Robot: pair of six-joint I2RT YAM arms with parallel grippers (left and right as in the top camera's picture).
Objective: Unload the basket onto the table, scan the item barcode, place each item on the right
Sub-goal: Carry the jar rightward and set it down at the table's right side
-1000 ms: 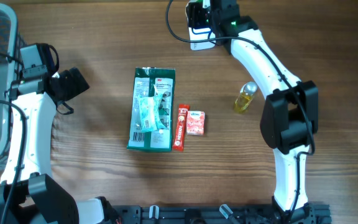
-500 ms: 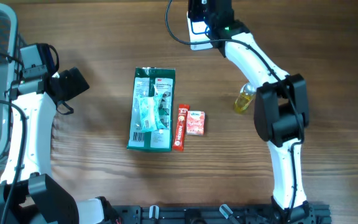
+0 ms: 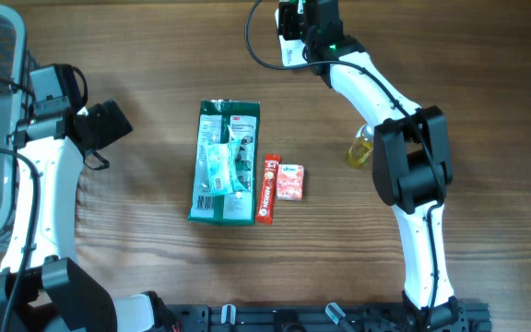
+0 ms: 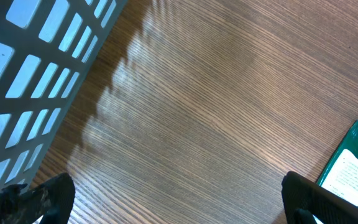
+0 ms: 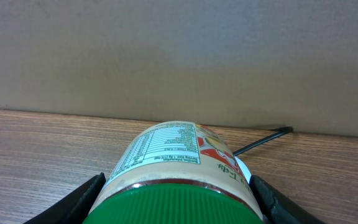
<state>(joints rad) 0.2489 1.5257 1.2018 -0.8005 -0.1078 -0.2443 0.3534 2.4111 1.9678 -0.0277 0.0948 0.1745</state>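
Nearest me, about the middle of the desk (image 3: 136,249), lay a green packet (image 3: 224,161). A red stick (image 3: 268,189) lay just beside its right side, and a pink box (image 3: 289,182) just beside the stick. A little further out, towards the right edge, a yellow bottle (image 3: 365,146) lay partly under my right arm. Near the left edge my left gripper (image 4: 173,202) hung over bare wood, fingers wide apart with nothing between them. A grey basket (image 4: 30,62) stood on its left.

At the far edge, about midway along, my right gripper (image 5: 178,200) was clamped on the jar (image 5: 166,152). One finger pressed each side, with the green lid towards my wrist and the printed label facing up. I could not tell whether the jar touched the wood. Past it a black cable (image 5: 263,140) lay at the foot of a brown wall (image 5: 179,56).
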